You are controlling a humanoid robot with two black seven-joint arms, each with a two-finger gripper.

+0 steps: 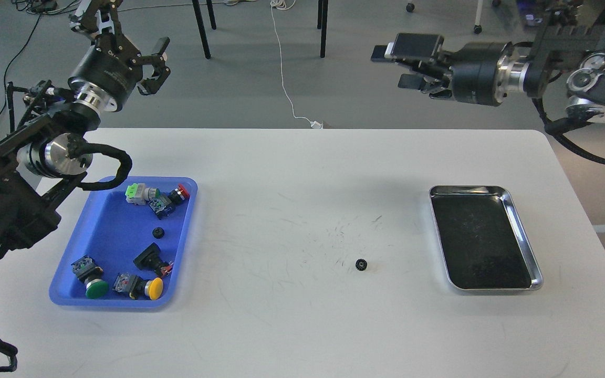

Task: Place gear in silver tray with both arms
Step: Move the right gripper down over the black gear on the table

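Observation:
A small black gear (361,264) lies alone on the white table, left of the silver tray (481,241), which holds nothing. My left gripper (159,60) is raised high at the far left, above the table's back edge, open and empty. My right gripper (399,65) is raised at the upper right, pointing left, open and empty, well above and behind the gear and the tray. Neither gripper is near the gear.
A blue plastic tray (113,220) at the left holds several push-button switches and a second small black gear (158,232). The white table (292,325) ends close behind both grippers. Chair legs and cables are on the floor beyond.

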